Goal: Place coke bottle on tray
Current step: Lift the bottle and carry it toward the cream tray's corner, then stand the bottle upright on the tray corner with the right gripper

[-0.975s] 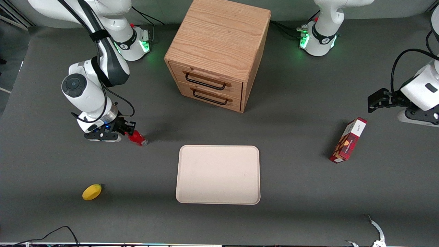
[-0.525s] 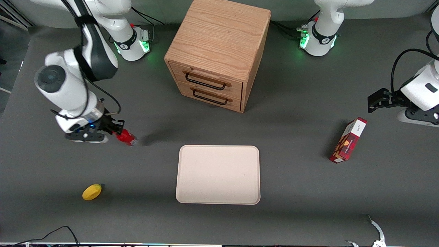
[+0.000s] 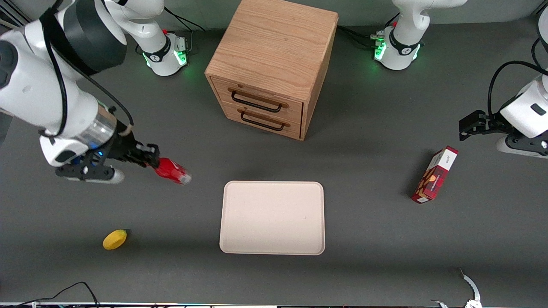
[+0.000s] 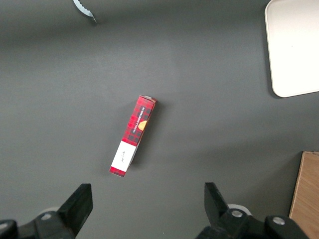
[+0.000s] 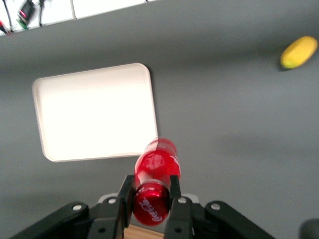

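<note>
grip: black two-finger gripper (image 3: pixel 150 159), mid-left of frame, clamped near the cap of the small red coke bottle (image 3: pixel 172 171)
risk: bottle could swing or slip before reaching the pale cream-pink tray (image 3: pixel 272 217)

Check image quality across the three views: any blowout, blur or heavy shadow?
Right wrist view: the tray is blown out to near white, and the coke bottle held in the shut end effector looks soft. Front view: even light, sharp, the tray keeps its cream-pink tone; soft shadow beside the wooden cabinet. Left wrist view: evenly lit, the red box crisp.
</note>
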Controlling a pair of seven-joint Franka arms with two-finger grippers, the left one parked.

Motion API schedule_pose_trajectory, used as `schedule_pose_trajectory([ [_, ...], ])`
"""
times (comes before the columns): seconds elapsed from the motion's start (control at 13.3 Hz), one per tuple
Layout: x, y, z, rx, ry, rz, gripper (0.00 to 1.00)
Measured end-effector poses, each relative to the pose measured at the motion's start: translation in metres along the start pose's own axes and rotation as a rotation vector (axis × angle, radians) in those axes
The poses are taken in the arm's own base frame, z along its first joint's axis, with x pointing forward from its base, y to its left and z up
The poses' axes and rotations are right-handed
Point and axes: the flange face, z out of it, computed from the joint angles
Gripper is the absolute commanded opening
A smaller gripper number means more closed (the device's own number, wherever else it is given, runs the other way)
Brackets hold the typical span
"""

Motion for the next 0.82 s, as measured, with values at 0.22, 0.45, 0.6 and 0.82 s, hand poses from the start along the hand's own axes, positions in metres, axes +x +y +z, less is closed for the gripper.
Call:
schedule_pose_trajectory([
  [0.22, 0.045, -0.028, 0.076, 0.021, 0.061, 0.114, 0.0],
  [0.45, 0.062, -0.049, 0.154, 0.061, 0.097, 0.201, 0.0],
  [0.6, 0.064, -0.058, 0.188, 0.067, 0.1, 0.224, 0.0],
  [0.82, 0.065, -0.059, 0.224, 0.023, 0.116, 0.255, 0.0],
])
